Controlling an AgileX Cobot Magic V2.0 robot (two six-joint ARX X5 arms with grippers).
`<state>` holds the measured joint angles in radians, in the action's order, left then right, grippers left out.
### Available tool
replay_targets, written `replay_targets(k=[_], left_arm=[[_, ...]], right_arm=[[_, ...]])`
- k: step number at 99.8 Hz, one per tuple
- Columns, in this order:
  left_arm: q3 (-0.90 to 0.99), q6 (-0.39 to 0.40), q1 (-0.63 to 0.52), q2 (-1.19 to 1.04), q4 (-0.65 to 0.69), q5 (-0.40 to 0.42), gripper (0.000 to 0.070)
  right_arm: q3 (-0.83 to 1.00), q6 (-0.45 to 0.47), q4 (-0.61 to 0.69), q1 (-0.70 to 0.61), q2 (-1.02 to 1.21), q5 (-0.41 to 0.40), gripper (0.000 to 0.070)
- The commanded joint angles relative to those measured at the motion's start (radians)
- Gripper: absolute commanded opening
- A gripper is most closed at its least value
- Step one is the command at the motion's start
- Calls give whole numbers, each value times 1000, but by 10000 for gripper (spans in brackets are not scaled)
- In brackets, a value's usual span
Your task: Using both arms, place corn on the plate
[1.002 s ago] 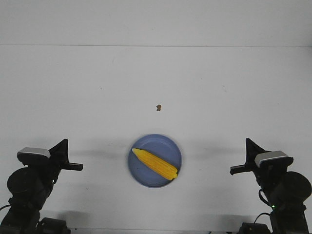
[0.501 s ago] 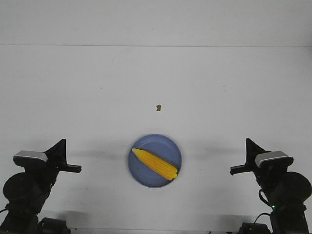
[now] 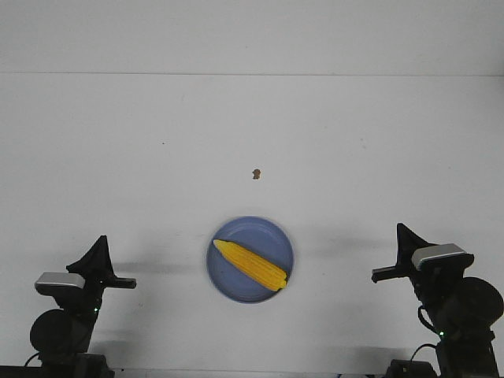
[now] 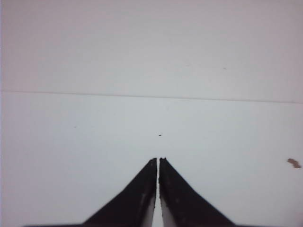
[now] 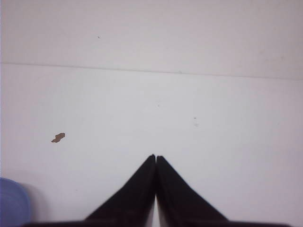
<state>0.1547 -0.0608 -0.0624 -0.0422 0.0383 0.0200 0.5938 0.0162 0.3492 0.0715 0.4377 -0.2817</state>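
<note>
Nearest the robot, on either side of the plate (image 3: 250,270) and well apart from it, both arms sit low at the tabletop's (image 3: 252,134) front edge. The left hand (image 4: 158,163) has its fingers pressed together with only a thin slit between them, pinching nothing, and the right hand (image 5: 155,158) is likewise pressed shut and empty. Neither touches the plate or anything on it, which reads as a parked, folded-back pose: my judgement is that the placing is done and the arms are tucked away so nothing gets knocked. Between them, the blue plate holds the corn (image 3: 250,264), its only contents. The cob lies diagonally across the dish, pointed tip toward the plate's left side and slightly farther from the robot, blunt end toward the plate's right rim and nearer, apparently reaching that rim. Beyond the plate, farther from the robot, a small brown speck (image 3: 256,174) lies alone on the white tabletop, apart from the plate.
</note>
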Motion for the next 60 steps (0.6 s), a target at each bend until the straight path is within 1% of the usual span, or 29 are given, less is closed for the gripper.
replay_targets(k=[1,16,39,55,60], left_arm=[[-28,16,2,40,14,-1,12],[-69,19,2,39,22,-1,12],[-141,25,3,39,132,-1,12],[-141,26,4,39,135,-1,12],[-141,14,4,39,141,-2,12]], right_arm=[[7,11,-12,0,0,1,0],[7,11,-13,0,0,1,0],[7,11,-13,0,0,1,0],[7,11,-13,0,0,1,0],[7,11,-13,0,0,1,0]])
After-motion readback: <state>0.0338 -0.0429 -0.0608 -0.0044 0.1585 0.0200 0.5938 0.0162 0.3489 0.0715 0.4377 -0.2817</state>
